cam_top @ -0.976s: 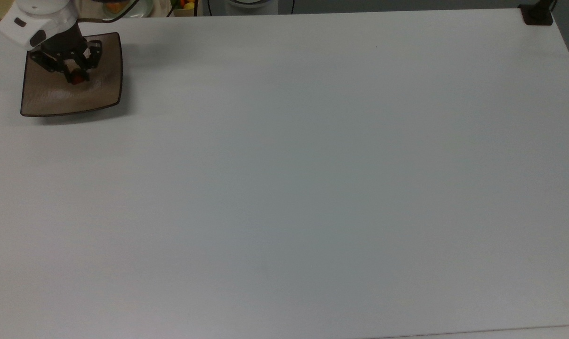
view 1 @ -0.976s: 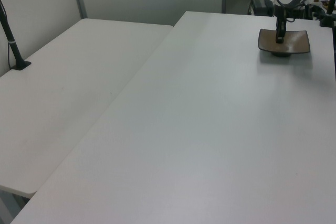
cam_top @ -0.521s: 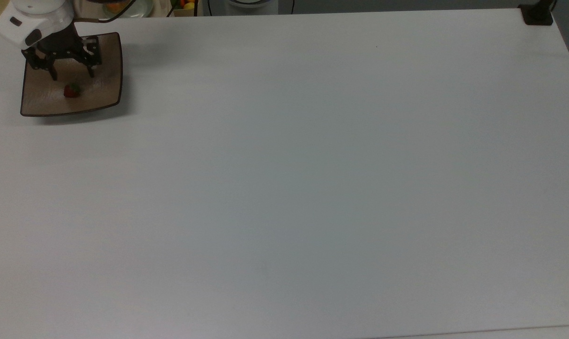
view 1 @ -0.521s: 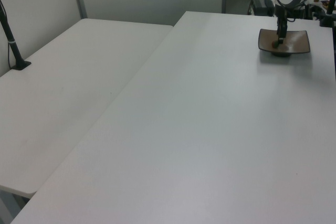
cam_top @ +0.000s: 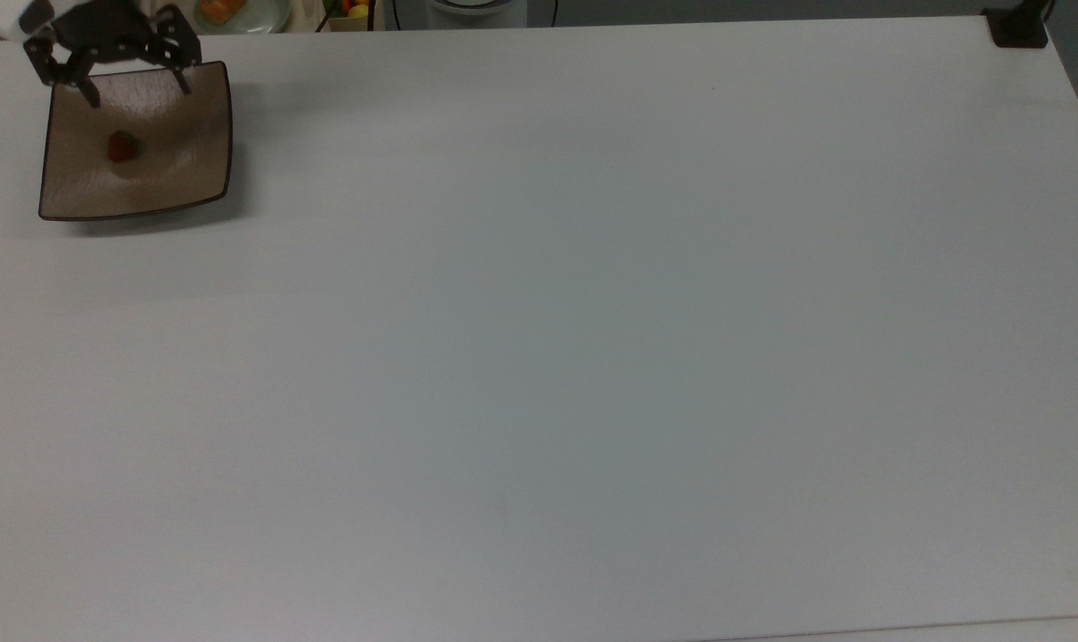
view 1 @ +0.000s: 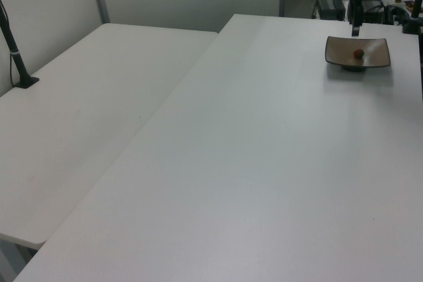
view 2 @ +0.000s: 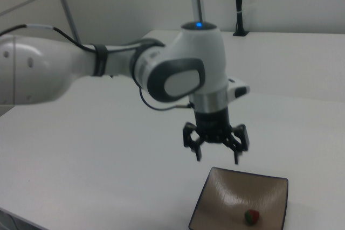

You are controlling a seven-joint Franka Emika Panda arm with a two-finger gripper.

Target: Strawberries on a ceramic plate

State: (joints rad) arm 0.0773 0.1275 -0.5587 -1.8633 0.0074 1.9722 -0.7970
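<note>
Strawberry (cam_top: 123, 146) now lying loose near the middle of the ceramic plate (cam_top: 191, 169), at the table's (cam_top: 592, 357) far corner. Gripper (cam_top: 133, 85) lifted clear above the plate's far edge, fingers spread wide and empty; placement apparently done, only retreat left

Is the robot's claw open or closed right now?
Open. The gripper has its two fingers spread wide apart with nothing between them, hanging above the ceramic plate, where the strawberry lies.

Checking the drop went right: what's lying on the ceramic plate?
One strawberry lies on the ceramic plate, apart from the open gripper above. The plate's underside is hidden.
</note>
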